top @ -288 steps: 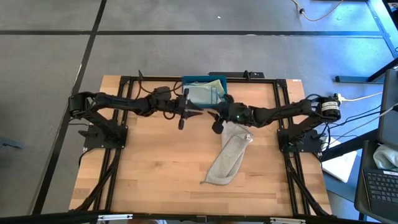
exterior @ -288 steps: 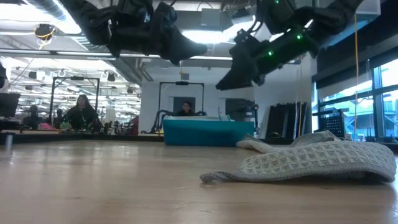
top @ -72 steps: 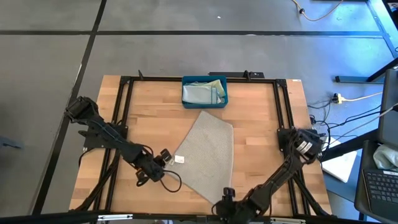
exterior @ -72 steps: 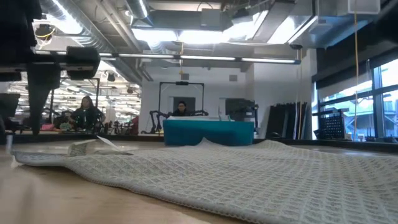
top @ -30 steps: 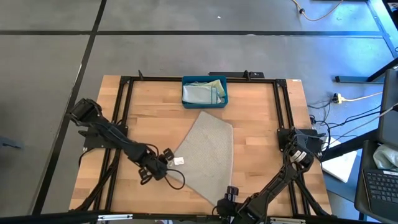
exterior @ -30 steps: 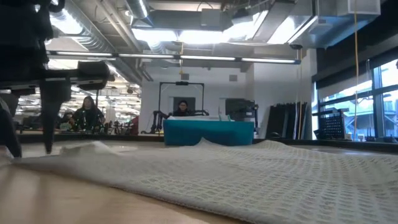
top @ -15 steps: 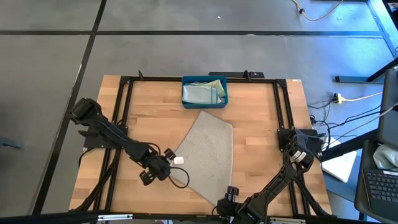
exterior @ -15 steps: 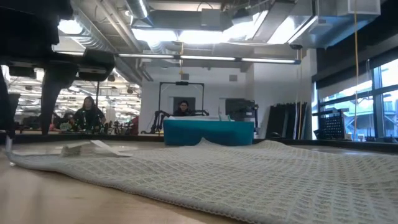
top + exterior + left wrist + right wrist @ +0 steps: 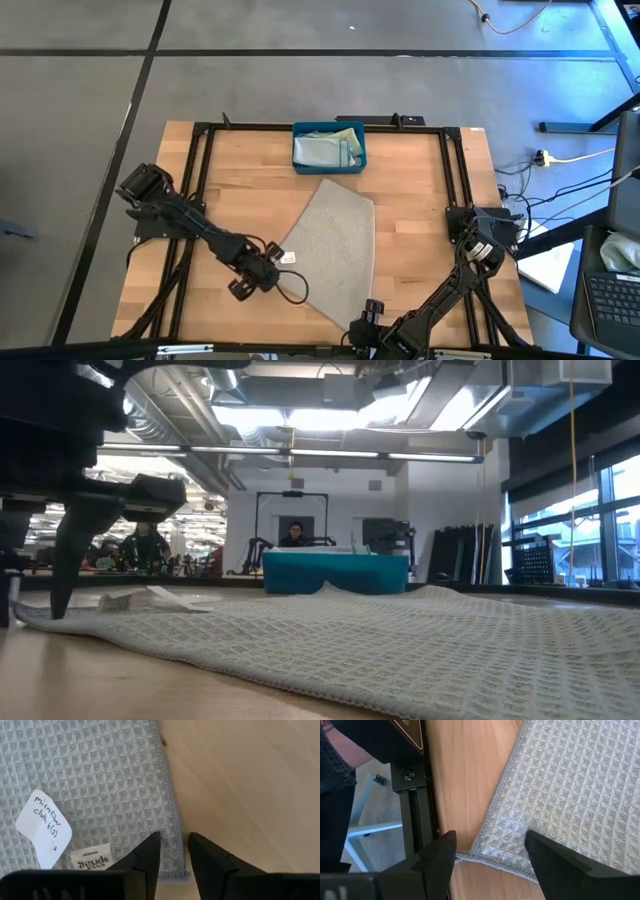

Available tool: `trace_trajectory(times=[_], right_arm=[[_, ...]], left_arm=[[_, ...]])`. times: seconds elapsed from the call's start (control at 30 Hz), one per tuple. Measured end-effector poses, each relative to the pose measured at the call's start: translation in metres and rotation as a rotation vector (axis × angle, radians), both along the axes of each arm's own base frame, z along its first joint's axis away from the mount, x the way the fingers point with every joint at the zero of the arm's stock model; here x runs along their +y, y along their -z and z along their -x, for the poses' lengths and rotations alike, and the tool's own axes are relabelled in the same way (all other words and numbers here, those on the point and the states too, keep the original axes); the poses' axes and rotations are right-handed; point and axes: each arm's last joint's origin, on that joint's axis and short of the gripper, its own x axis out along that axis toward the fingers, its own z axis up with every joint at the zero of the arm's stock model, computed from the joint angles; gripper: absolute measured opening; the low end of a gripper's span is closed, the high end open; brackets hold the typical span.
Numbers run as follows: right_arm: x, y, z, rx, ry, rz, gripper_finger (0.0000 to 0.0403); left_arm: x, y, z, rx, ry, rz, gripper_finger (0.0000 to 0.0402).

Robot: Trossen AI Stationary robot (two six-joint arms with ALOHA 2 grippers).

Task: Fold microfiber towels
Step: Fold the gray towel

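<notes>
I am hanging my left gripper [image 9: 174, 851] just over the near left corner of the grey towel [image 9: 335, 250], fingers a narrow slot apart and pinching nothing, with the hemmed edge running straight out between them, so that a short drop should catch the corner. The paper tags [image 9: 44, 829] lie on the cloth just beside my fingertips, and I am keeping off them.

My right gripper [image 9: 490, 851] is waiting low over the other near corner, fingers spread wide with the hem lying in the gap, also holding nothing.

The towel is lying flat and opened out ahead of both grippers, skewed on the table [image 9: 420, 200]. Beyond its far edge sits the bin [image 9: 329, 148], holding the remaining towels.
</notes>
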Motion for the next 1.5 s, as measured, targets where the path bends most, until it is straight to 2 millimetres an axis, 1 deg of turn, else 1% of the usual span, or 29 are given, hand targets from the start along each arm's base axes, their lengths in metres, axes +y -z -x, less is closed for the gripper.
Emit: trace_trajectory(times=[0.17,0.27,0.37,0.47,0.6,0.73,0.77,0.87,0.97,1.03,1.07,1.17,1.2,1.23,1.3,1.37,1.47,1.5], right_arm=[[0.000,0.000,0.000,-0.001,0.001,0.003,0.0245],[0.000,0.000,0.000,-0.006,0.003,0.009,0.0243],[-0.001,0.002,0.000,-0.006,0.006,0.018,0.0226],[0.000,0.007,0.000,-0.004,0.007,0.029,0.0187],[0.000,0.012,-0.001,-0.005,0.009,0.035,0.0111],[0.001,0.013,-0.001,-0.002,0.003,0.032,0.0024],[0.001,0.013,-0.001,0.000,-0.002,0.034,0.0015],[0.003,0.009,0.000,0.015,-0.027,0.044,0.0014],[0.006,-0.006,-0.002,0.078,-0.057,0.094,0.0009],[0.004,-0.019,0.001,0.156,-0.087,0.191,0.0007],[0.003,-0.028,0.000,0.168,-0.090,0.236,0.0007],[-0.001,-0.068,-0.003,0.167,-0.090,0.316,0.0007],[-0.002,-0.079,-0.003,0.165,-0.099,0.346,0.0007],[-0.003,-0.085,-0.003,0.164,-0.106,0.369,0.0006],[-0.008,-0.091,-0.005,0.189,-0.127,0.419,0.0006],[-0.015,-0.099,-0.010,0.208,-0.144,0.453,0.0006],[-0.032,-0.115,-0.014,0.243,-0.112,0.547,0.0006],[-0.036,-0.117,-0.017,0.226,-0.095,0.574,0.0006]], left_arm=[[0.005,0.001,-0.004,0.000,-0.070,0.026,0.0101],[0.004,0.001,-0.006,-0.020,-0.091,0.033,0.0098],[0.002,0.002,-0.006,-0.041,-0.092,0.013,0.0085],[0.001,0.002,-0.005,-0.049,-0.090,0.005,0.0058],[-0.001,0.002,-0.005,-0.059,-0.088,-0.012,0.0011],[0.000,0.002,-0.004,-0.066,-0.112,-0.036,0.0006],[0.001,0.002,-0.004,-0.066,-0.116,-0.043,0.0004],[0.002,0.003,-0.003,-0.068,-0.128,-0.064,0.0002],[0.004,-0.003,-0.002,-0.052,-0.136,-0.119,0.0001],[0.006,-0.012,-0.001,-0.045,-0.144,-0.187,0.0000],[0.008,-0.017,0.000,-0.038,-0.149,-0.232,0.0000],[0.011,-0.044,0.000,-0.057,-0.169,-0.315,0.0000],[0.011,-0.052,0.000,-0.070,-0.181,-0.327,0.0000],[0.011,-0.059,0.001,-0.076,-0.190,-0.344,0.0000],[0.013,-0.071,0.003,-0.090,-0.206,-0.366,0.0000],[0.015,-0.084,0.007,-0.111,-0.238,-0.427,0.0000],[0.020,-0.109,0.017,-0.159,-0.311,-0.605,0.0000],[0.021,-0.119,0.022,-0.182,-0.343,-0.671,0.0000]])
